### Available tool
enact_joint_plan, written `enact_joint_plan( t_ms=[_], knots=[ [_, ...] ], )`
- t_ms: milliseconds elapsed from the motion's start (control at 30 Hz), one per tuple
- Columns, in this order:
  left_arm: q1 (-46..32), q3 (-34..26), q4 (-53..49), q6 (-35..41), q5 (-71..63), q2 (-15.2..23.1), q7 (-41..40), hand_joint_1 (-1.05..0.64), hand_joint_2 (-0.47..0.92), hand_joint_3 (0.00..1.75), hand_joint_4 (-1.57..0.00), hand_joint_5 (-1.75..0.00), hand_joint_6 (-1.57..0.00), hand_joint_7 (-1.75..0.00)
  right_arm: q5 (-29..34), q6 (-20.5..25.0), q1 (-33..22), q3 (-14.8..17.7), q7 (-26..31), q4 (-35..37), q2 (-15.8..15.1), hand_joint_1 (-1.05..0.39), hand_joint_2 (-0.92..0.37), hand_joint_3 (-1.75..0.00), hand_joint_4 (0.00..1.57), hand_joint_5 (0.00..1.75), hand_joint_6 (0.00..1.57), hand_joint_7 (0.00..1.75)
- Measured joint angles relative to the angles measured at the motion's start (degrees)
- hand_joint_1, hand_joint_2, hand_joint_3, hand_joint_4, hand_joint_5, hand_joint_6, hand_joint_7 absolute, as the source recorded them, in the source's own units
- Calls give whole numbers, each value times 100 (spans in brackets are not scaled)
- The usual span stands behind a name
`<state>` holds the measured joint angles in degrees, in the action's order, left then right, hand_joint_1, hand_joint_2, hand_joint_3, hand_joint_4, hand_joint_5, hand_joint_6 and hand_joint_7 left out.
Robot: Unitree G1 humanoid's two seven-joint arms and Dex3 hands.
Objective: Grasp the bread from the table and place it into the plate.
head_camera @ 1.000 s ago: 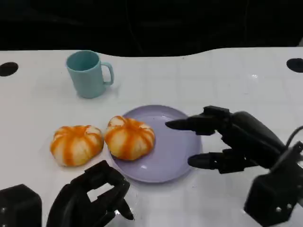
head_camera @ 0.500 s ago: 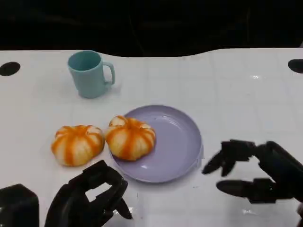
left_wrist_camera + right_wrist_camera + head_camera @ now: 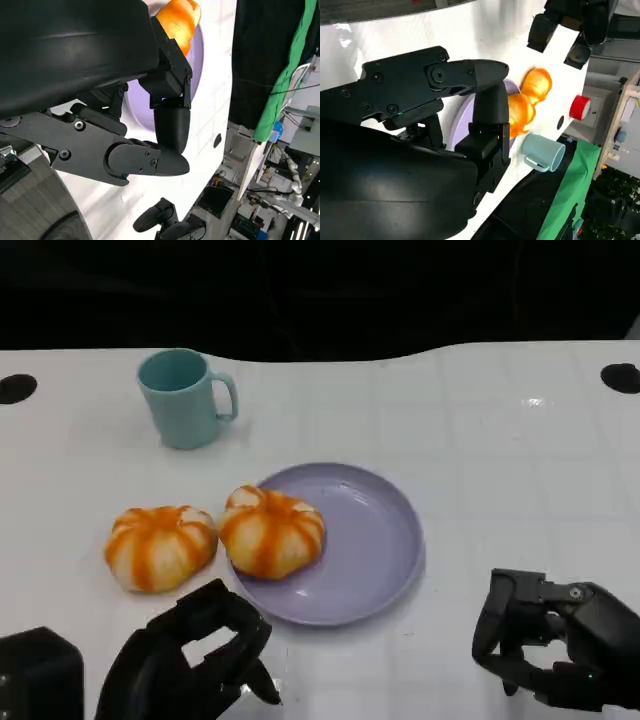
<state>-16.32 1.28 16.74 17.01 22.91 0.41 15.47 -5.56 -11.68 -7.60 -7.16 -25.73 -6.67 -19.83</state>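
One orange-striped bread (image 3: 272, 530) (image 3: 520, 112) lies on the left rim of the purple plate (image 3: 370, 550) (image 3: 456, 127). A second bread (image 3: 160, 545) (image 3: 537, 82) sits on the table just left of the plate. My left hand (image 3: 190, 660) (image 3: 150, 125) hovers at the near edge below the two breads, fingers curled in and holding nothing. My right hand (image 3: 550, 650) (image 3: 445, 100) is low at the near right, off the plate, fingers curled with nothing in them. The left wrist view catches an orange bread (image 3: 181, 20) on the plate's rim.
A teal mug (image 3: 185, 398) (image 3: 542, 152) stands at the back left, handle to the right. Black round holes (image 3: 620, 377) mark the white table's far corners. A red button (image 3: 579, 107) sits beyond the table.
My right hand has pulled back from over the plate toward the near right edge, and its spread fingers have curled in. The breads, plate, mug and left hand stay put.
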Motion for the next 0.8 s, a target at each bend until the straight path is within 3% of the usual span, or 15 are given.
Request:
enact_joint_plan(
  t_ms=[400, 800],
  knots=[
    [5, -99, -13, -8, 1, 79, 30, -55, 92, 33, -71, -175, -72, -140, 54, -404, 287, 4, 1, 606, 330, -41, -92, -30, 79, 175, 55, 175],
    [26, -138, -46, -10, 0, 113, 107, -54, 92, 36, -71, -175, -70, -143, 192, -507, 425, 7, 38, 818, 427, -40, -92, -29, 81, 175, 57, 175]
  ],
)
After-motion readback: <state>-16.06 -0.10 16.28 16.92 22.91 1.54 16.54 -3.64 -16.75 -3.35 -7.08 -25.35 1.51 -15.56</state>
